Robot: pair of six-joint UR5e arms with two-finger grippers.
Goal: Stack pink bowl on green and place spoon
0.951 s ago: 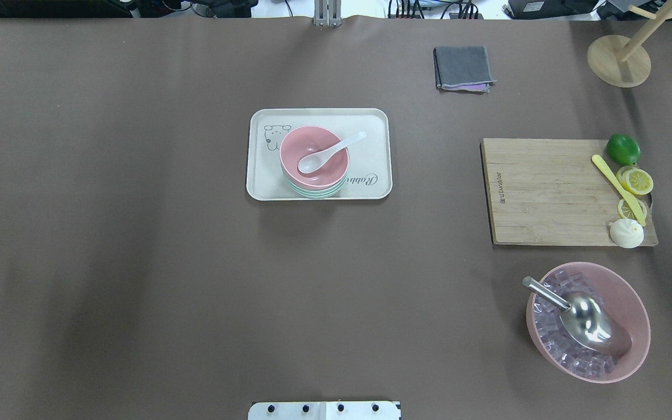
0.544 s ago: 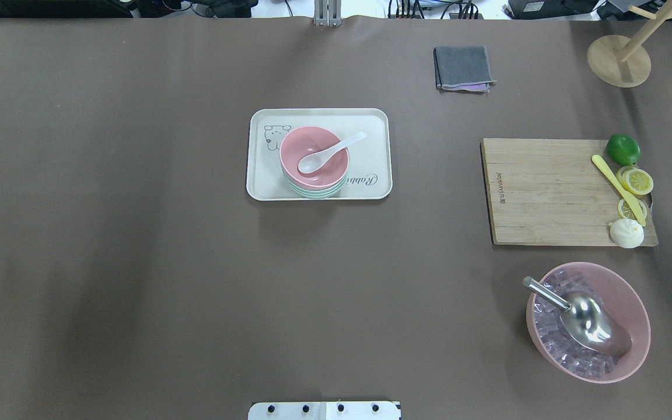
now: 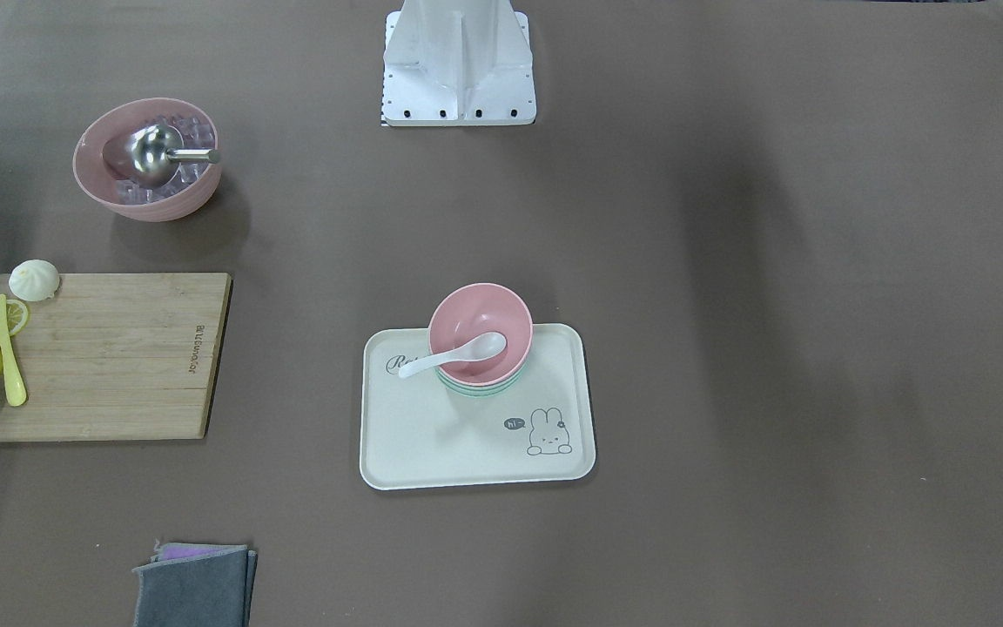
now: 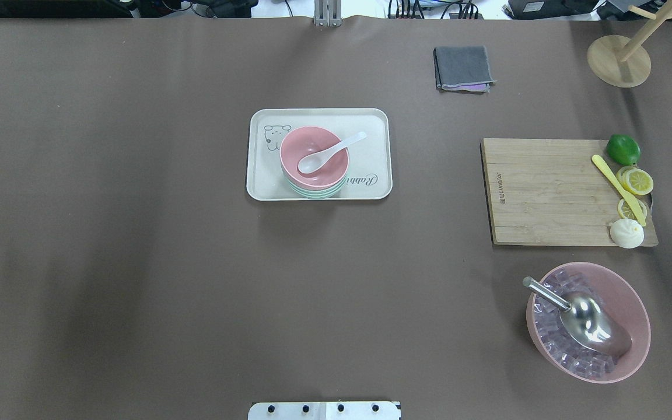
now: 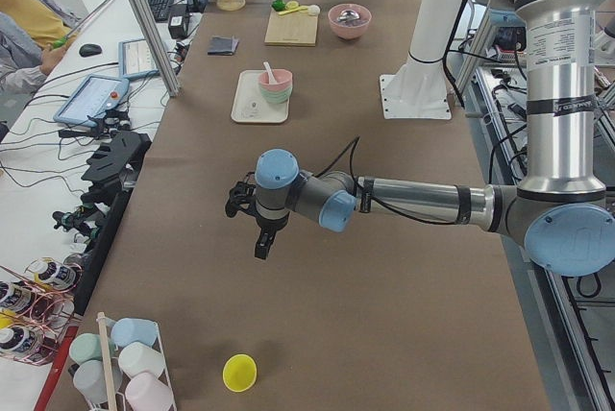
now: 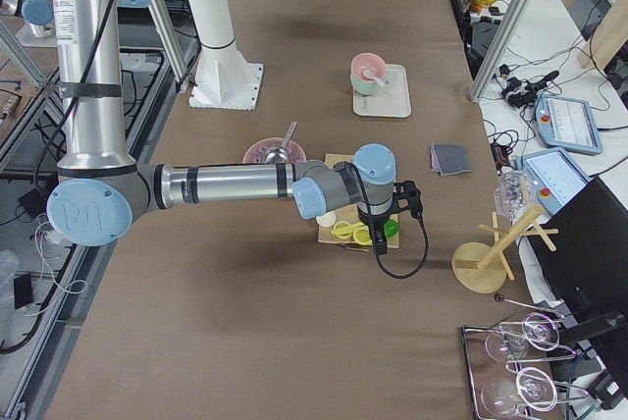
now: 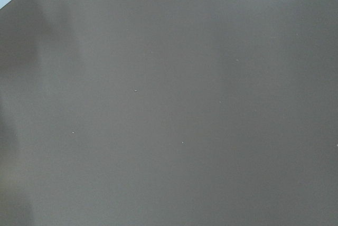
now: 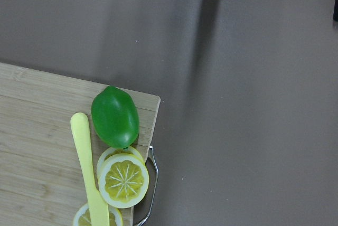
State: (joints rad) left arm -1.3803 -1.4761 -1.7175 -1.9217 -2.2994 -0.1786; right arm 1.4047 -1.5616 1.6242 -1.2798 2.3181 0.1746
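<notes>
The pink bowl (image 4: 314, 144) sits nested on the green bowl (image 4: 312, 193) on a cream tray (image 4: 371, 125) at mid-table. A white spoon (image 4: 330, 153) lies in the pink bowl, its handle over the rim. The stack also shows in the front view (image 3: 475, 309). My left gripper (image 5: 261, 243) hangs over bare table far to the left of the tray; I cannot tell if it is open or shut. My right gripper (image 6: 378, 243) hangs over the cutting board's far corner; I cannot tell its state. Neither wrist view shows fingers.
A wooden cutting board (image 4: 546, 192) holds a lime (image 4: 623, 149), lemon slices, a yellow knife and a bun. A large pink bowl (image 4: 633, 303) with ice and a metal scoop, a grey cloth (image 4: 463, 67), a wooden stand (image 4: 619, 61) and the robot base (image 3: 458, 61) are also here.
The bowls, spoon and tray have not moved. The faint shadow on the table's left has drifted a little further left.
</notes>
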